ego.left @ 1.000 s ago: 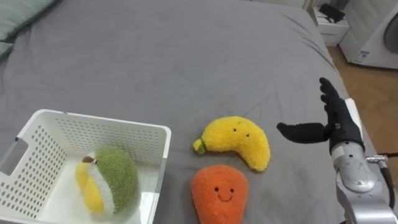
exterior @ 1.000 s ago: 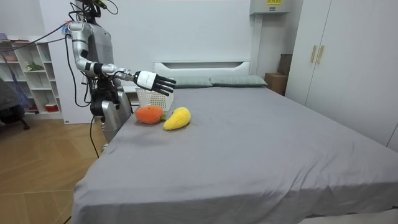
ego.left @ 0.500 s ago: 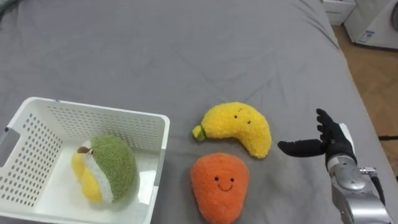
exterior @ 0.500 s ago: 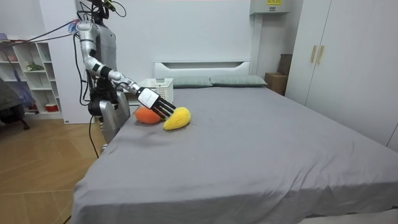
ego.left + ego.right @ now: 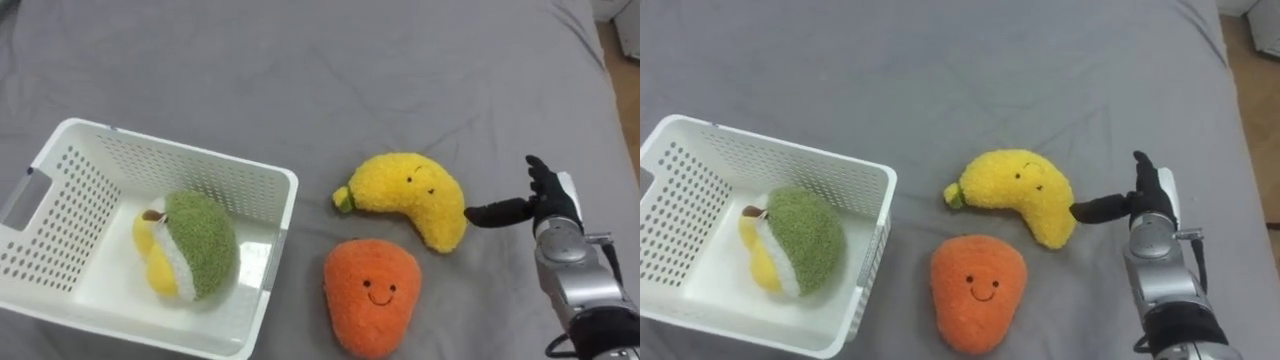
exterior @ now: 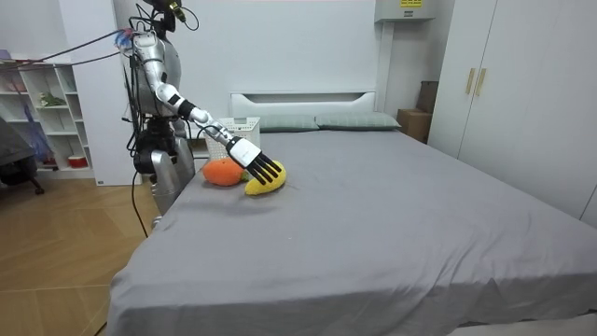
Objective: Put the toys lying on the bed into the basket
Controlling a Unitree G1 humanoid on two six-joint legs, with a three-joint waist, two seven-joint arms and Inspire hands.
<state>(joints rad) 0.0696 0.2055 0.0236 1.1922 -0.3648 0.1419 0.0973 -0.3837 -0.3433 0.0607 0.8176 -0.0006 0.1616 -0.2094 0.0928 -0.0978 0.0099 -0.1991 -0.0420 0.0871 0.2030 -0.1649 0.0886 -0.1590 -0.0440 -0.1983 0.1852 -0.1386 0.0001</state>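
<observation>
A yellow banana plush (image 5: 408, 194) lies on the grey bed (image 5: 300, 80), and an orange carrot plush (image 5: 370, 294) lies just in front of it. My right hand (image 5: 545, 206) is open, low over the bed at the banana's right end, its thumb reaching to the toy's tip. A white perforated basket (image 5: 260, 180) stands to the left and holds a green and yellow plush (image 5: 185, 257). In the room view I stand at the bed's side with the right arm (image 6: 201, 119) stretched down to the banana plush (image 6: 264, 178).
The bed's right edge (image 5: 625, 150) runs close past my right hand, with wooden floor beyond. Pillows (image 6: 317, 122) and a headboard (image 6: 303, 96) are at the bed's far end, a shelf unit (image 6: 42, 117) behind me, wardrobes (image 6: 508, 84) at the room view's right.
My right hand has come down and in toward the banana plush's right end, from held high to low over the bed. The head camera has tilted down and nearer.
</observation>
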